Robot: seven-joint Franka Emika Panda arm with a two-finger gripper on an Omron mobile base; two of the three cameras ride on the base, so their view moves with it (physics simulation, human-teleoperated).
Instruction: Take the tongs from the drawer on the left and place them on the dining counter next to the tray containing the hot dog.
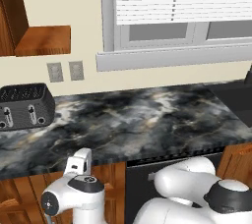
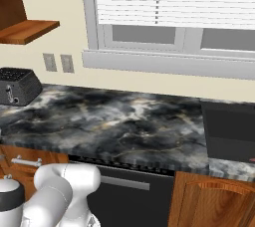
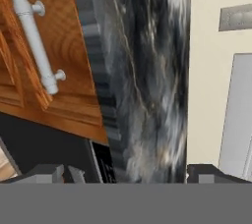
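Note:
My gripper (image 3: 128, 175) is open, its two dark fingertips (image 3: 49, 173) far apart with nothing between them. It points at the front edge of a marbled counter (image 3: 142, 70). The drawer (image 3: 64, 36) lies to the left of that edge in the hand view, a shut reddish-brown front with a silver bar handle (image 3: 34, 41). The same drawer (image 2: 30, 155) and its handle (image 2: 26, 162) sit at the lower left of the right base view, just beyond the arm. In the left base view the white hand (image 1: 78, 163) stands at the counter's front edge. The tongs, the dining counter and the tray are out of view.
A black toaster (image 1: 24, 106) stands at the counter's back left, under two wall outlets (image 1: 65, 71). A black dishwasher front (image 2: 134, 191) sits right of the drawer. A dark sink basin (image 2: 229, 131) is sunk into the counter's right end. A window (image 2: 174, 17) runs above.

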